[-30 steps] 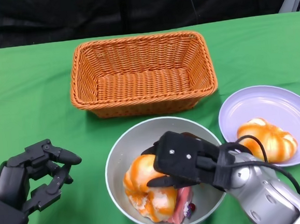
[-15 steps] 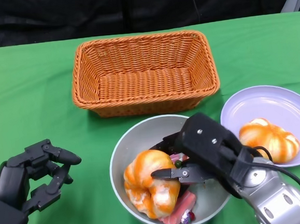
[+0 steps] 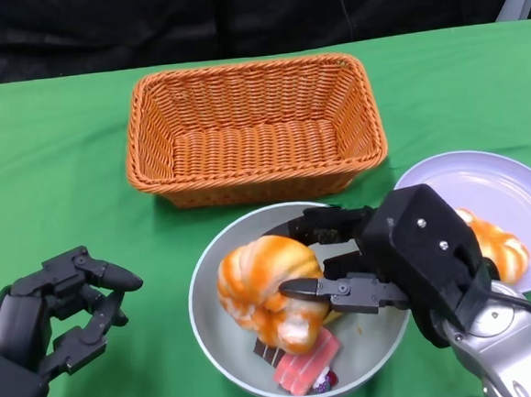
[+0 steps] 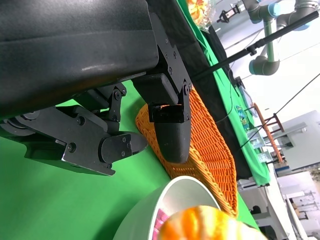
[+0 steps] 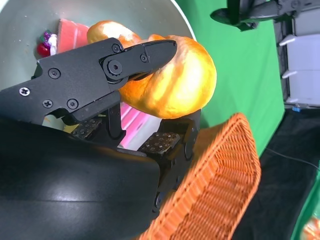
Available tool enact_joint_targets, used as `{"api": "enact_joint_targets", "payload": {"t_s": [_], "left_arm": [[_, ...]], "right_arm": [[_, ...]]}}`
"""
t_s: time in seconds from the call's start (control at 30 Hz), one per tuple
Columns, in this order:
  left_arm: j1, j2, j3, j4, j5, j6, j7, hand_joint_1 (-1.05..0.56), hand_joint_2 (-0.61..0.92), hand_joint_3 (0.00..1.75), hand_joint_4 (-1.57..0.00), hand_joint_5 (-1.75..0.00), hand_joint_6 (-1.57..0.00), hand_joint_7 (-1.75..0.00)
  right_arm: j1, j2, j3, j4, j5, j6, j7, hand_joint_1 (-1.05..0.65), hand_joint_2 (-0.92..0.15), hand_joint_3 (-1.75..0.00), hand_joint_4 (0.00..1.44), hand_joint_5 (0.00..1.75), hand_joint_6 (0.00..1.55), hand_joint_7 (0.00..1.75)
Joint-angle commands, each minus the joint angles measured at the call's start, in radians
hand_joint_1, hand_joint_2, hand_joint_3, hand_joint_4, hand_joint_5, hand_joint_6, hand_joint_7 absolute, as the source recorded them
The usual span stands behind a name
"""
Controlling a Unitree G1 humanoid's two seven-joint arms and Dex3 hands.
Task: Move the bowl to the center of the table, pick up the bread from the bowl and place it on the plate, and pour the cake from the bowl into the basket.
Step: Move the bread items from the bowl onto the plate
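Gripping the orange-glazed bread (image 3: 271,290) between thumb and fingers, right robot hand (image 3: 395,266) over the grey bowl (image 3: 224,349), bread lifted clear of the pink cake pieces (image 3: 302,368) lying on the bowl's floor. Sitting on the green surface (image 3: 52,169) just in front of the wicker basket (image 3: 253,130), bowl beside the lilac plate (image 3: 485,186) carrying a second bun (image 3: 497,245). Resting at the near left, well apart from the bowl, left robot hand (image 3: 59,316) empty with fingers loosely curled and parted
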Motion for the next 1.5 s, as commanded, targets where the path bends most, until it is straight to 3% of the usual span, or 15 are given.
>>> {"api": "enact_joint_targets", "payload": {"t_s": [0.03,0.2,0.4,0.57,0.7,0.77,1.0,1.27,1.5], "left_arm": [[-0.002,0.017,0.011,0.012,-0.014,-0.009,0.001,0.04,0.82,0.55,-0.78,-1.41,-0.84,-1.01],[-0.004,0.018,0.011,0.018,-0.007,-0.014,0.007,0.03,0.82,0.54,-0.78,-1.40,-0.85,-1.00],[-0.005,0.020,0.011,0.019,-0.006,-0.014,0.007,0.03,0.83,0.53,-0.78,-1.40,-0.85,-1.00],[-0.008,0.019,0.012,0.023,-0.010,-0.015,0.007,0.02,0.83,0.54,-0.78,-1.39,-0.85,-0.99],[-0.011,0.020,0.014,0.026,-0.013,-0.013,0.004,0.03,0.82,0.55,-0.78,-1.39,-0.85,-0.99],[-0.014,0.021,0.014,0.033,-0.013,-0.020,0.003,0.04,0.82,0.56,-0.78,-1.39,-0.86,-0.98],[-0.011,0.022,0.013,0.028,-0.010,-0.015,0.005,0.03,0.81,0.57,-0.78,-1.39,-0.86,-0.98],[-0.012,0.024,0.013,0.032,-0.012,-0.016,0.002,0.03,0.81,0.56,-0.77,-1.40,-0.86,-0.98],[-0.016,0.027,0.013,0.041,-0.011,-0.019,0.002,0.04,0.81,0.57,-0.77,-1.41,-0.86,-0.98]], "right_arm": [[0.021,0.001,-0.005,-0.050,-0.010,-0.013,-0.038,-0.34,-0.92,-0.15,0.84,1.16,0.77,0.79],[0.056,0.001,0.005,-0.086,-0.038,-0.088,-0.097,-0.29,-0.92,-0.12,0.83,1.14,0.78,0.80],[0.100,-0.017,-0.012,-0.056,-0.061,-0.345,-0.156,-0.23,-0.92,-0.10,0.79,1.22,0.78,0.82],[0.112,-0.071,-0.025,0.008,-0.180,-0.631,-0.275,-0.24,-0.92,-0.06,0.77,1.35,0.79,0.84],[0.118,-0.098,-0.050,0.051,-0.245,-0.766,-0.353,-0.25,-0.92,-0.06,0.75,1.59,0.78,0.89],[0.122,-0.113,-0.062,0.068,-0.283,-0.818,-0.389,-0.24,-0.92,-0.05,0.73,1.62,0.77,0.89],[0.117,-0.161,-0.111,0.148,-0.395,-0.983,-0.528,-0.21,-0.91,-0.04,0.73,1.56,0.79,0.84],[0.093,-0.219,-0.172,0.224,-0.549,-1.073,-0.726,-0.24,-0.90,-0.01,0.77,1.44,0.84,0.77],[0.105,-0.249,-0.245,0.265,-0.561,-1.094,-0.847,-0.23,-0.89,-0.01,0.73,1.60,0.85,0.77]]}}
